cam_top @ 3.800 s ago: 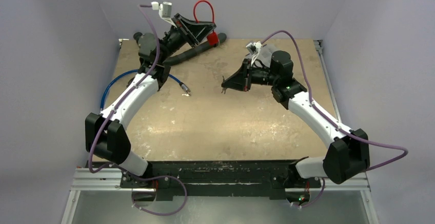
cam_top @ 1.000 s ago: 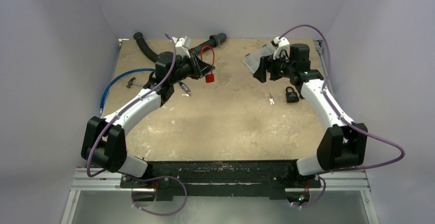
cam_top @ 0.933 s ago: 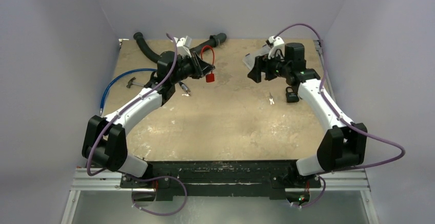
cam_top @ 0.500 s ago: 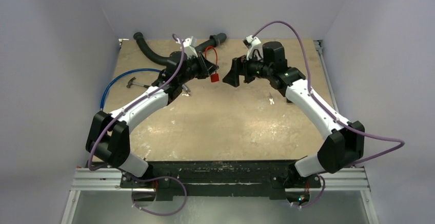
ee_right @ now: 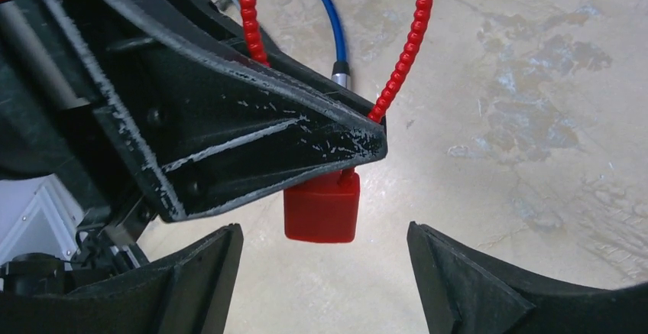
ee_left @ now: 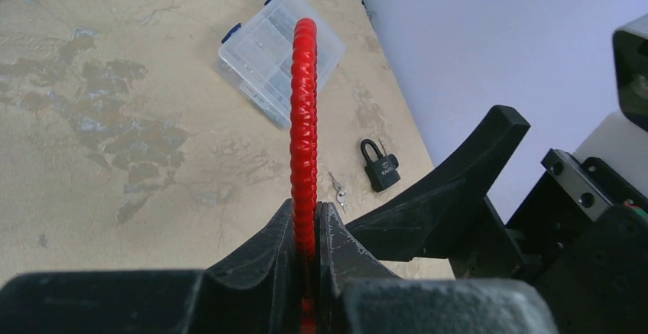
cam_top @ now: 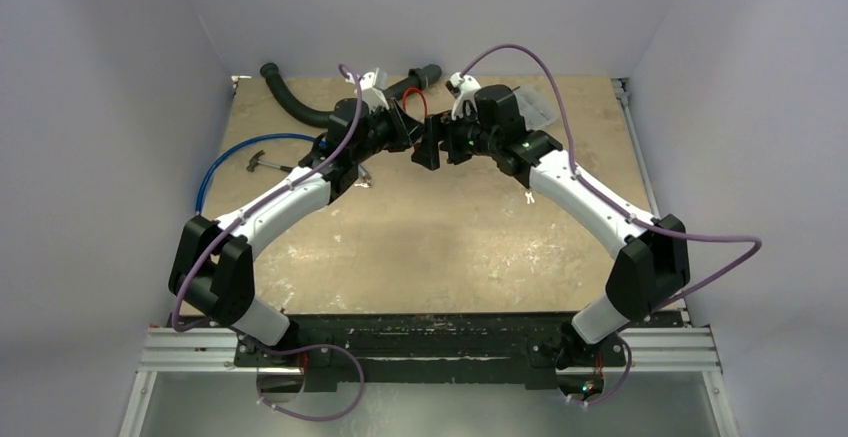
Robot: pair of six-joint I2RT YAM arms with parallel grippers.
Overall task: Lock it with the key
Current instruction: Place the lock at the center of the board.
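Our left gripper (ee_left: 308,219) clamps the red cable (ee_left: 304,105) so its lock body (ee_right: 322,205) dangles — between our right gripper's (ee_right: 324,231) spread jaws

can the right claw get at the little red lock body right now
Probably yes: the small red lock body hangs free below the left claw, which is shut on its ribbed red cable, and the open right claw faces it with nothing between.

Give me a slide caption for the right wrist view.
Open right gripper faces the red lock hanging on its cable from the shut left gripper.
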